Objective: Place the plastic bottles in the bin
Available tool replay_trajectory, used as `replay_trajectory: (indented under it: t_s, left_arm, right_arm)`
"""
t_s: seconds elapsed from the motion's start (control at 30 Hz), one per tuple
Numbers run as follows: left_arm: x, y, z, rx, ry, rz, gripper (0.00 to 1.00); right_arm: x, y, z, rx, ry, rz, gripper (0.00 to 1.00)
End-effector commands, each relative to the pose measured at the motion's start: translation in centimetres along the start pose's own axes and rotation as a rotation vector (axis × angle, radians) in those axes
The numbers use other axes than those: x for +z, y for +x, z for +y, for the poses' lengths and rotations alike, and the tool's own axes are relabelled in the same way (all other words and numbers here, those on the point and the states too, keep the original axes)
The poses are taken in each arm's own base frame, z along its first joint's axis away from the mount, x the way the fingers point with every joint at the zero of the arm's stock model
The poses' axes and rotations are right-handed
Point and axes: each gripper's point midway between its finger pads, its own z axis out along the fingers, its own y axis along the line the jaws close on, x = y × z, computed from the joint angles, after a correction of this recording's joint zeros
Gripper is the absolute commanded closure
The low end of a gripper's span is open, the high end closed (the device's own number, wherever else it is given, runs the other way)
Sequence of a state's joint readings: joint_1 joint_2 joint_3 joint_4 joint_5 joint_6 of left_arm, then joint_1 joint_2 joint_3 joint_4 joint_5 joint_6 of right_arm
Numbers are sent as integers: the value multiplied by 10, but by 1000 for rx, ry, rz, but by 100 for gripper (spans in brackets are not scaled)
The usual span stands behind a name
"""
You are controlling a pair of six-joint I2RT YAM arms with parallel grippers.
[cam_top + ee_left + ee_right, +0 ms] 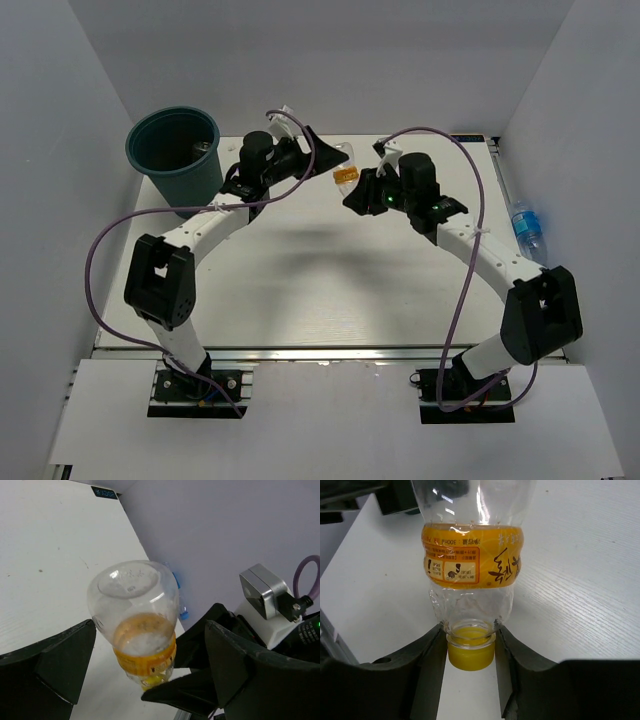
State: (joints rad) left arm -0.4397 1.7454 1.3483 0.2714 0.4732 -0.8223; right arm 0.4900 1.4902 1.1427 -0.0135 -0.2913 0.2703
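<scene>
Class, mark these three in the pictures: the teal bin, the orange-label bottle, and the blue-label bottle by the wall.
teal bin (182, 190): top external view, on its outer wall.
orange-label bottle (472, 555): right wrist view, on its label.
blue-label bottle (526, 227): top external view, on its body.

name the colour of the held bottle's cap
Yellow cap, clearest in the right wrist view.

The bottle (345, 176) sits between left tool (150, 627) and right tool (470, 652).

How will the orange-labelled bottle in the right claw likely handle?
The orange-labelled bottle looks empty, so probably light. Its thin clear wall may dent under a squeeze. Held only at the neck by the right claw, it could pivot.
</scene>
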Motion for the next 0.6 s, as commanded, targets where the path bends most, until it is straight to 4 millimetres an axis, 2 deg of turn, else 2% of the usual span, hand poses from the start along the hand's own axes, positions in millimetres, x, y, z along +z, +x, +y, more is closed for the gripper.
replay_trajectory:
  t_s: [0.0,0.13,0.23,0.33,0.37,0.4,0.43,0.47,0.57]
  left_arm:
    - [-2,-9,-28,12,110,-22,2]
    - [-2,1,-26,39,93,-1,2]
    - [1,-2,-23,73,48,2,2]
    - [-3,-6,-29,78,59,-21,15]
    - [-3,-7,-29,76,57,-23,26]
    - [-4,-10,-33,96,64,-27,30]
    - [-6,-11,-32,106,60,-17,35]
    - [-9,-15,-33,121,55,-19,43]
    - [-21,-40,-27,121,14,-50,58]
  right_arm:
    - [-21,-31,41,-73,-152,-58,89]
    - [-30,-41,60,-100,-242,-88,88]
    - [-34,-48,66,-124,-266,-120,88]
    - [-35,-49,68,-132,-279,-124,81]
    - [-35,-50,68,-135,-276,-129,76]
    - [-34,-51,67,-135,-271,-131,63]
    - [-33,-51,65,-134,-264,-134,53]
    - [-33,-52,65,-135,-262,-138,34]
    - [-35,-55,67,-142,-269,-153,18]
